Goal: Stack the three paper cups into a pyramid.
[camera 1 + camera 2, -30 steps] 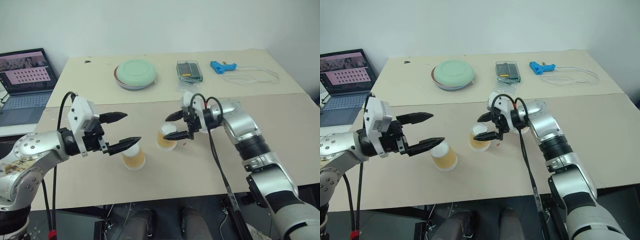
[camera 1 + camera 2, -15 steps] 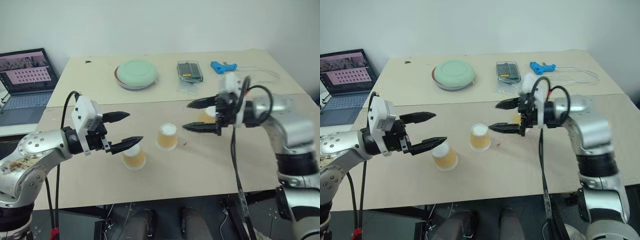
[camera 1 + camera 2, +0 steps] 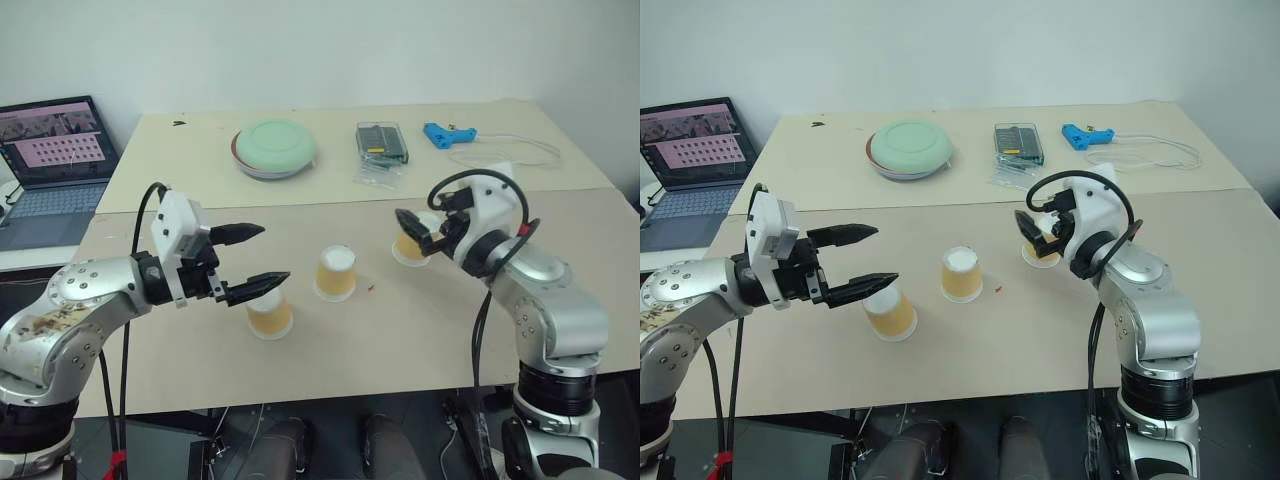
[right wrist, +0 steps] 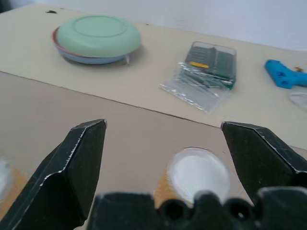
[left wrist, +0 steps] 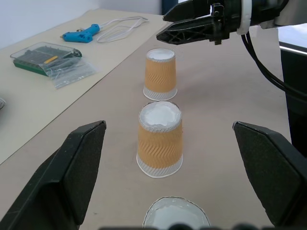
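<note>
Three yellow-orange paper cups stand upside down in a row on the table, apart from one another: the left cup point(image 3: 269, 314), the middle cup point(image 3: 336, 273) and the right cup point(image 3: 406, 252). My left gripper point(image 3: 275, 253) hovers open above and just left of the left cup, holding nothing. My right gripper point(image 4: 163, 125) is open over the right cup point(image 4: 197, 175), whose white base shows low between the fingers, and partly hides it from the head camera. In the left wrist view all three cups line up, with the middle cup point(image 5: 159, 139) between my fingers.
At the back of the table lie a pale green bowl point(image 3: 272, 148), a clear box of tools point(image 3: 380, 141) with a small plastic bag point(image 3: 377, 172) in front, and a blue glue gun point(image 3: 445, 133) with a white cable point(image 3: 505, 152). A laptop point(image 3: 55, 160) sits at the far left.
My right gripper has left the middle cup, swung to the right and turned, and now hangs open over the right cup. The left gripper and all the cups have stayed put.
</note>
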Controlling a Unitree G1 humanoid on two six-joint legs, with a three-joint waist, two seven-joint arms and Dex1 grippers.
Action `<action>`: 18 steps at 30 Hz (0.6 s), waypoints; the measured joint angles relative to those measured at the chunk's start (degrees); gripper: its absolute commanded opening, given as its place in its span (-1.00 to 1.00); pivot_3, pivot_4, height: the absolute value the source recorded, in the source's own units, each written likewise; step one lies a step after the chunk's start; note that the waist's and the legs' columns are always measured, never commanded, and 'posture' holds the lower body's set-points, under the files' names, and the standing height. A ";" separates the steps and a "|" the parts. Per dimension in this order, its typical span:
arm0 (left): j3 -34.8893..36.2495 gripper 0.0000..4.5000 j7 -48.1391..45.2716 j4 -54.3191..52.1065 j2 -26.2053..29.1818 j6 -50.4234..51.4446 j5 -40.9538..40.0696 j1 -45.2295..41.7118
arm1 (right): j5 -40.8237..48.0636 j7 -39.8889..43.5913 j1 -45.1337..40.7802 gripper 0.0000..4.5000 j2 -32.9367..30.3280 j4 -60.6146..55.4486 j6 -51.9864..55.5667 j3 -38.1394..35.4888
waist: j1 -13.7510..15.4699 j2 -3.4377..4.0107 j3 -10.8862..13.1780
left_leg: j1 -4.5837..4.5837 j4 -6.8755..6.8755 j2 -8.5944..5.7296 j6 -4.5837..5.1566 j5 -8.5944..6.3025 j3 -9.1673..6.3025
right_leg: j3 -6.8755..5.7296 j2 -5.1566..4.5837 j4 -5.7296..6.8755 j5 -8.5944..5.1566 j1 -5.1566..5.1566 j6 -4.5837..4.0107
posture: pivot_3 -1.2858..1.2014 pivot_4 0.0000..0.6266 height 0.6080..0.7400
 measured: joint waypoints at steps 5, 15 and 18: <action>-0.35 1.00 -0.57 1.14 -0.30 0.01 0.07 -1.66 | -2.80 -3.63 4.69 0.98 1.01 -0.05 -1.68 1.80 | 0.05 0.00 0.00 | 0.02 0.00 0.01 0.00 0.00 0.00 | -0.01 0.01 0.00 0.00 0.03 0.00 | 0.03 -0.52 0.99; -0.57 1.00 -1.26 1.14 -0.29 0.16 0.06 -1.91 | -3.62 -6.03 11.31 0.98 5.18 0.38 -4.12 4.46 | -0.70 0.00 0.00 | 0.09 0.00 0.05 -0.02 0.01 0.00 | 0.00 0.05 -0.01 -0.01 0.07 0.02 | 0.03 -0.52 0.99; -0.56 1.00 -1.22 1.14 -0.26 0.22 0.04 -1.91 | -3.84 -6.31 10.91 0.98 6.16 2.61 -6.22 4.50 | -0.77 0.00 0.00 | 0.09 0.00 0.04 -0.02 0.01 0.00 | 0.00 0.06 -0.02 -0.01 0.07 0.02 | 0.03 -0.52 0.99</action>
